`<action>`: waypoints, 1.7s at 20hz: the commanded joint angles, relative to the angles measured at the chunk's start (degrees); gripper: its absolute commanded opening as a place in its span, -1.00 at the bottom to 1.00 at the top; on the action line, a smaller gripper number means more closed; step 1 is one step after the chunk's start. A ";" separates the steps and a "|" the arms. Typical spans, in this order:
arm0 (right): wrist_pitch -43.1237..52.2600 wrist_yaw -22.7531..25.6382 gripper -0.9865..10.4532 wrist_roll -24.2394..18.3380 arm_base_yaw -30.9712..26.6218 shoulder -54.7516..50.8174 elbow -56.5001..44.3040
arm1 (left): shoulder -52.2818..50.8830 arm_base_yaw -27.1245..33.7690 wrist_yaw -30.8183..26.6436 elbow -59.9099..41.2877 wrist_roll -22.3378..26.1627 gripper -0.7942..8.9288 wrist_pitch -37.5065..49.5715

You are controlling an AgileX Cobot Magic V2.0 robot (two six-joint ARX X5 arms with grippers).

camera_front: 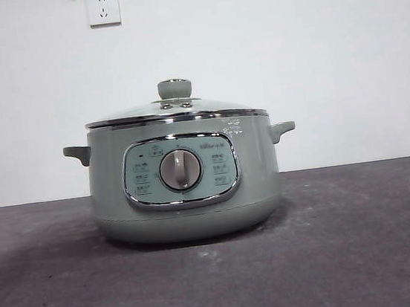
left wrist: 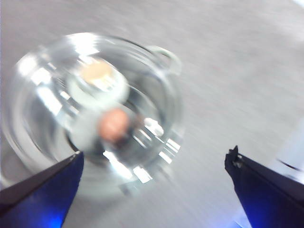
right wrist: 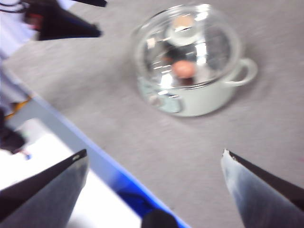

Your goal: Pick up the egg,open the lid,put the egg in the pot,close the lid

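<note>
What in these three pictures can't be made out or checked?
- Front view: the egg, hidden behind the pot wall and lid glare.
- Left wrist view: motion blur smears the egg; its resting spot is unclear.
- Panel labels: too small in every view.
- Right wrist view: blurred dark gripper cut off by the edge.

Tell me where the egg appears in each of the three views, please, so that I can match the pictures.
Front view: the egg is not visible; the pot wall hides its inside.
Left wrist view: the egg shows blurred through the glass lid, inside the pot.
Right wrist view: the egg lies in the pot under the lid.
Shared landmark: the lid's knob, close by the egg in both wrist views.
</note>
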 commanded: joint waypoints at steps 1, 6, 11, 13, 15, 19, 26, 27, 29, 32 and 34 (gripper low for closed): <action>-0.92 -1.57 -0.02 0.33 0.09 1.22 -0.04 | -4.61 -0.09 3.23 -0.26 -0.42 0.19 -4.15; -0.94 -1.55 -0.85 0.20 0.09 4.33 -0.04 | -11.50 -0.09 6.21 -0.26 -0.31 -0.85 -11.69; -0.92 -1.29 -0.83 0.68 0.09 6.23 -0.04 | -12.85 -0.07 5.90 -0.26 -0.31 -0.84 -13.66; -0.92 -1.27 -0.83 0.68 0.09 6.21 -0.04 | -12.79 -0.07 5.84 -0.26 -0.31 -0.84 -13.62; -0.92 -1.27 -0.83 0.68 0.07 6.10 -0.04 | -12.79 -0.07 5.84 -0.26 -0.31 -0.84 -13.64; -0.92 -1.25 -0.83 0.68 0.07 5.88 -0.04 | -12.79 -0.07 5.84 -0.26 -0.31 -0.84 -13.62; -0.92 -1.25 -0.83 0.68 0.07 5.88 -0.04 | -12.46 -0.07 5.75 -0.26 -0.11 -0.84 -13.25; -0.92 -1.25 -0.83 0.68 0.07 5.88 -0.02 | -12.46 -0.02 5.46 -0.26 -0.11 -0.84 -12.33; -0.92 -1.25 -0.83 0.68 0.07 5.90 -0.04 | -12.35 0.26 2.62 -0.28 0.37 -0.84 -6.97; -0.92 -1.27 -0.83 0.68 0.07 5.90 -0.04 | -14.01 5.49 0.22 -0.50 4.04 -0.84 4.63; -0.92 -1.25 -0.83 0.68 0.07 5.88 -0.04 | -17.51 10.69 0.61 -4.02 4.20 -0.84 14.69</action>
